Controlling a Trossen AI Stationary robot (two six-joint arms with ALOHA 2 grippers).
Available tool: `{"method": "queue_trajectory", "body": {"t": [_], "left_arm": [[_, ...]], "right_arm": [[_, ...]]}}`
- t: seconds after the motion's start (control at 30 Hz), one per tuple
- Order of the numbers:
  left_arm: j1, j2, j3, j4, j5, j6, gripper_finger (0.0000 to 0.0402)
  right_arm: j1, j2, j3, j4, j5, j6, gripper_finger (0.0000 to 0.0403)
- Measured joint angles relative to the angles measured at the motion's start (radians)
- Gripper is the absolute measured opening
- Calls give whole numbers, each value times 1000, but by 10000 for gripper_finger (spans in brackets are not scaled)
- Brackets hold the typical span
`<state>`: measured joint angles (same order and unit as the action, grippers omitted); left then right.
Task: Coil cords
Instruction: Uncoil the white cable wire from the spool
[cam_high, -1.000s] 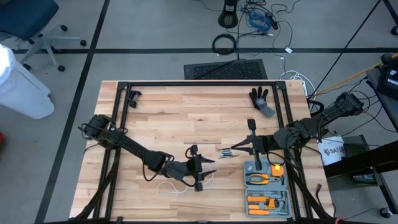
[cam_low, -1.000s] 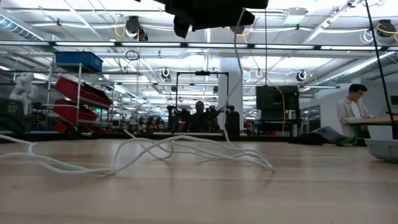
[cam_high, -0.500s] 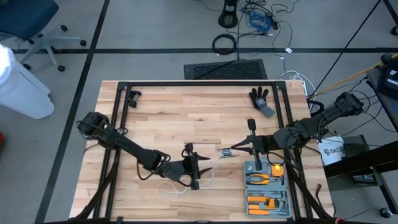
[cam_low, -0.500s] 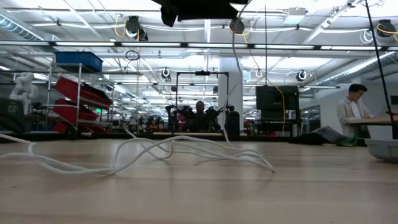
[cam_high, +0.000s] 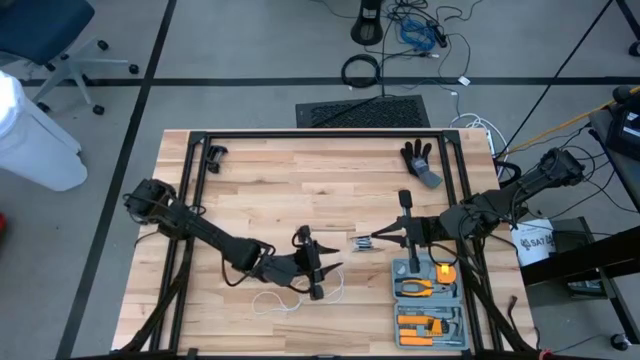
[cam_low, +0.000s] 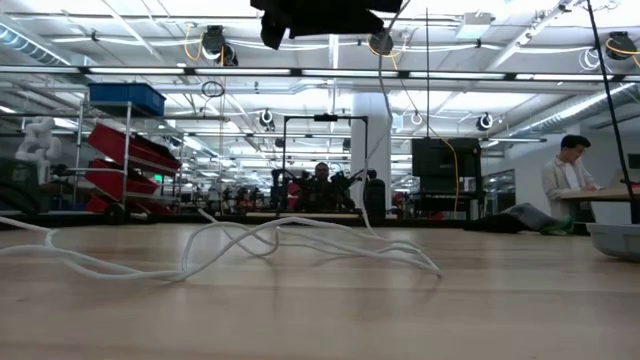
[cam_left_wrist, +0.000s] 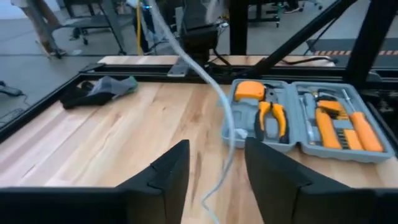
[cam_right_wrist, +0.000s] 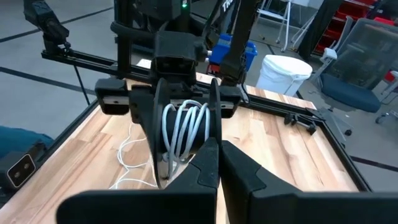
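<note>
Over the desk (cam_high: 270, 190), high view: left gripper (cam_high: 318, 268) above loose white cord (cam_high: 285, 300); right gripper (cam_high: 378, 240) waits, jaws closed. Low view: cord slack on desk, 1 strand rising. Left wrist: jaws apart, cord between. Right wrist: several turns wound on a black spool at the right gripper's tips. Winding underway, I judge; next needs more slack taken up.

Both arms are dark and jointed; the left gripper (cam_high: 318, 268) and right gripper (cam_high: 374, 240) have black, tapering fingers.
</note>
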<state>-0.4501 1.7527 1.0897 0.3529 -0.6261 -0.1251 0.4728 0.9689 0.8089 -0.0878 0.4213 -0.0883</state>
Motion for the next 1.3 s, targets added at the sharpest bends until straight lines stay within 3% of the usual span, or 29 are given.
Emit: {"method": "queue_trajectory", "body": {"t": [0.23,0.4,0.63,0.73,1.03,1.3], "left_arm": [[0,0,0,7,23,0,96],[-2,2,0,4,37,-1,89],[0,13,-1,9,-36,0,89],[0,13,-1,3,-49,0,101],[1,21,0,36,-16,0,185],[7,22,0,44,-15,-24,191]], "right_arm": [[0,0,0,0,0,-2,0],[0,0,0,1,0,-2,0],[0,0,0,1,1,0,0],[0,0,0,1,1,-1,0],[0,0,0,1,1,-2,0],[-2,0,1,1,1,-2,0]]}}
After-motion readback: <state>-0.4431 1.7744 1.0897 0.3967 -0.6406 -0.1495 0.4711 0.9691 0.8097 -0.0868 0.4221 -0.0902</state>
